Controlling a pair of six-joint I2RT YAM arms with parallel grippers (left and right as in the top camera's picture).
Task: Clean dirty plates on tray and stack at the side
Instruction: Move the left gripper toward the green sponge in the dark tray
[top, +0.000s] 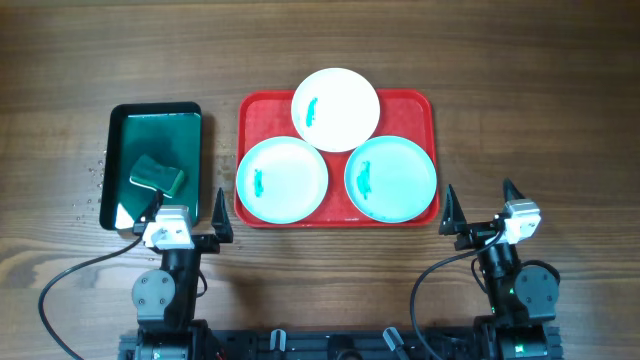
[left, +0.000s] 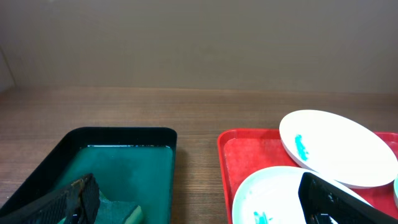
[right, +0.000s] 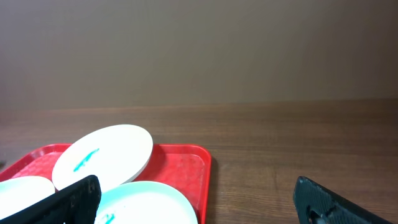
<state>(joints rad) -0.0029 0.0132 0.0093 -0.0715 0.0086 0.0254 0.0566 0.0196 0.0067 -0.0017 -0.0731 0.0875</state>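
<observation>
While both arms wait well above the near edge of the table (top: 540, 100), nothing is in hand. The left gripper (top: 182, 212) has its fingers spread wide and empty, and the right gripper (top: 480, 200) is the same, parted and bare.

Ahead of the right gripper and off to its left lies the red tray (top: 415, 105), with all three plates on it. The white plate (top: 335, 108) is farthest out, its near rim riding up on the two turquoise plates. One turquoise plate (top: 391, 178) is closest to the right gripper, and the other (top: 282, 180) sits ahead and right of the left gripper. Each one carries a small teal smear, so no cleaning is done yet.

Just ahead of the left gripper is the green tray (top: 112, 150) with a sponge (top: 157, 174) in it. It looks wet in there, though I can't be sure from these views.

Expect the plates to be stiff, light and slick, so a flat pinch on the face would likely slide. The rim is the place to hold, one finger under and one over. The white plate's propped edge offers the easiest way in. The sponge should squash, so it wants gripping across its middle.
</observation>
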